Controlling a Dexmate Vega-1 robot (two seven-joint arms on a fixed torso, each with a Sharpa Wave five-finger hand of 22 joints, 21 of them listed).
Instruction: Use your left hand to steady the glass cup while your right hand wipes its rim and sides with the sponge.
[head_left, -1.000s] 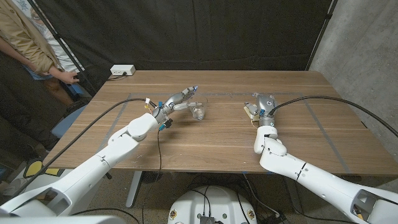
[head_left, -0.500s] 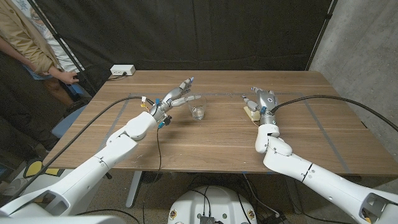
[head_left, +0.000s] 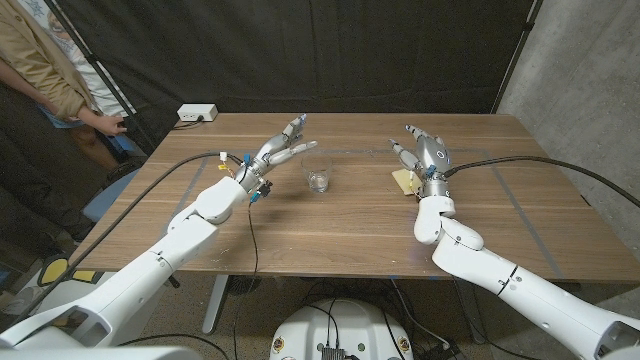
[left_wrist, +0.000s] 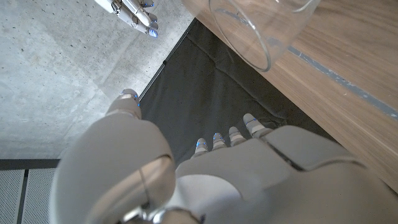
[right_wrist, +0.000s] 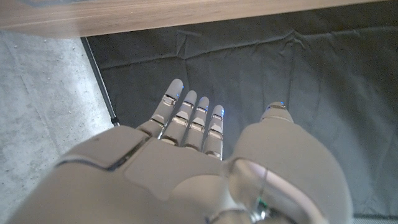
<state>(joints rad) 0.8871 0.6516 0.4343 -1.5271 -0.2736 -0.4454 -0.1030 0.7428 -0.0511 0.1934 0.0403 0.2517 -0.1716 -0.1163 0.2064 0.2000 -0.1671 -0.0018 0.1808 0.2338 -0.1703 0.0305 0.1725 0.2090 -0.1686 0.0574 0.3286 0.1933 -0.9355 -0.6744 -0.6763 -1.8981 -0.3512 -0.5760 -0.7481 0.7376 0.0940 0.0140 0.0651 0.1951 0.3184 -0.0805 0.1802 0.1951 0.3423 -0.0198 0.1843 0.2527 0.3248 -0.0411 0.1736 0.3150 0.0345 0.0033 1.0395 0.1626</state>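
Observation:
The clear glass cup (head_left: 318, 176) stands upright near the middle of the wooden table (head_left: 350, 225); its rim shows close by in the left wrist view (left_wrist: 261, 31). My left hand (head_left: 281, 144) is raised just left of the cup and behind it, fingers spread, holding nothing and apart from the glass. The yellow sponge (head_left: 405, 180) lies on the table to the cup's right. Above and behind the sponge my right hand (head_left: 420, 152) is lifted, fingers extended and empty. The wrist views show each hand's palm side, left hand (left_wrist: 186, 174) and right hand (right_wrist: 186, 155), with fingers straight.
A white box (head_left: 197, 114) sits at the table's far left corner. A person (head_left: 45, 70) stands beyond the table's left end. A black curtain hangs behind the table, with a concrete wall (head_left: 580, 70) to the right.
My left hand has lifted away from the cup, its fingers opening upward. My right hand has risen off the sponge, which now lies uncovered on the table.

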